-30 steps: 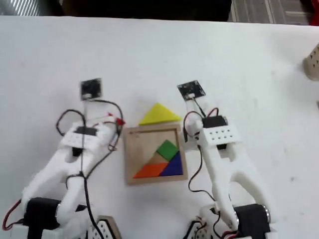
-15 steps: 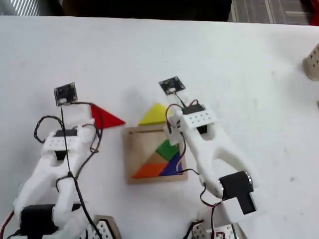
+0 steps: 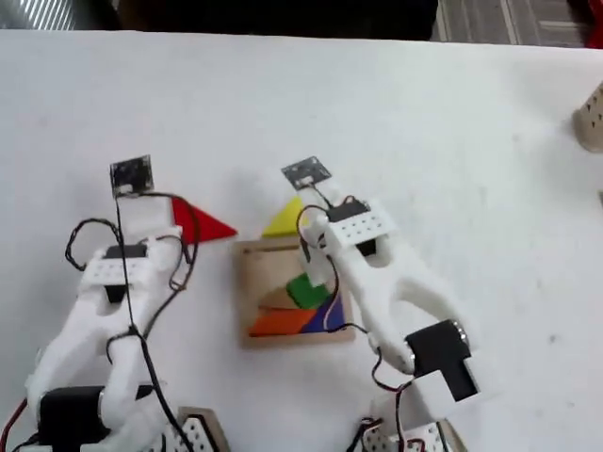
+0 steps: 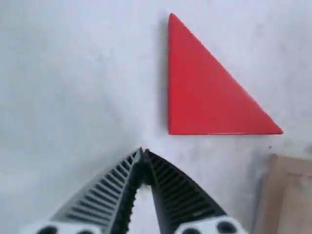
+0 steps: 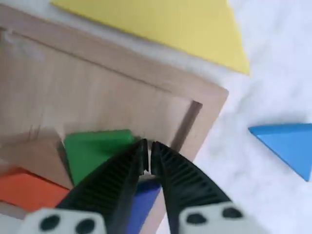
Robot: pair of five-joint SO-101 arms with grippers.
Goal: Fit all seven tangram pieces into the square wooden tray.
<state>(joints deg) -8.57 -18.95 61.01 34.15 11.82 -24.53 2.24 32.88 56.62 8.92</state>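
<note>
Nearest me inside the wooden tray (image 3: 243,306), the orange piece (image 3: 281,323) lay along the near rim, with the dark blue piece (image 3: 332,314) beside it toward the tray's right corner. Just behind those sat a tan piece (image 3: 276,299) and then the green square (image 3: 303,289), all four packed together in the tray's near half. The far half of the tray floor (image 5: 97,92) was bare wood.

My right gripper (image 5: 147,146) hung over the tray, its tips at the edge of the green square (image 5: 95,148) where that met the dark blue piece (image 5: 144,200). Its jaws were pinched almost together and held nothing. The orange piece (image 5: 29,187) and the tan piece (image 5: 31,153) showed beside them.

A light blue triangle (image 5: 287,144) lay on the table outside the tray, a little off its rim.

My left gripper (image 4: 144,156) was off the tray's left side, tips touching, empty, with the tray's corner (image 4: 287,190) close by.

Past the tray's far rim lay the yellow triangle (image 3: 283,221), its long edge running nearly parallel to the rim (image 5: 161,24). The red triangle (image 3: 203,224) lay flat on the table off the tray's far left corner, close to the left gripper's tips but not touching them (image 4: 204,92).
</note>
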